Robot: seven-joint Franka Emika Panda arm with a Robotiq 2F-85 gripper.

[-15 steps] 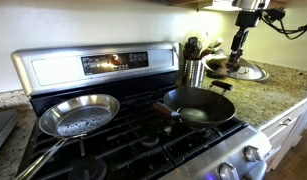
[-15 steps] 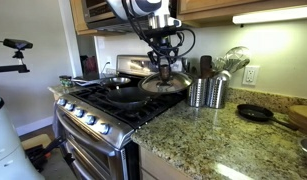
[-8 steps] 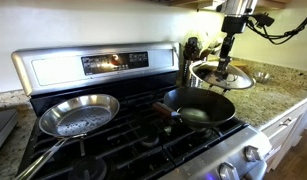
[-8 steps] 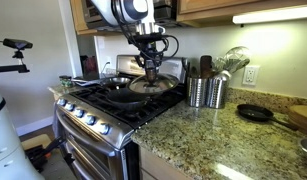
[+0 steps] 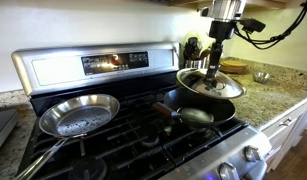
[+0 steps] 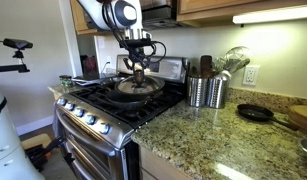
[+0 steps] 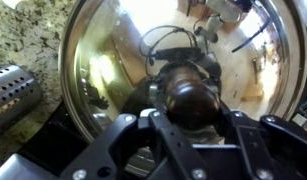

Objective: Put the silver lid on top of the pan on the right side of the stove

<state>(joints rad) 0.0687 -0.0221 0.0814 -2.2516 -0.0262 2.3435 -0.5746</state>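
Wrist view: gripper [image 7: 191, 108] is clamped on the central knob [image 7: 193, 95] of the silver lid [image 7: 103, 60], jaws narrow, one on each side of the knob. A perforated canister [image 7: 13, 92] shows at the frame edge. In an exterior view the lid [image 5: 209, 85] hangs just above the pan [image 5: 196, 118] on the right of the stove [image 5: 53, 68]. It isn't seated yet, sits slightly tilted, and is biased toward the pan's far-right rim. The silver frying pan [image 5: 78, 113] on the left is untouched. Handling, my read: the lid is rigid polished metal, fairly light and slick, and the knob is the only sane grab point. It can rock or spin about the knob, so lower it level or the rim will catch and clatter. Versus a second ago, the lid was over the counter [image 5: 283, 80] by the utensil holders; half a second ago it was crossing the stove edge. It's now over the pan and lower.
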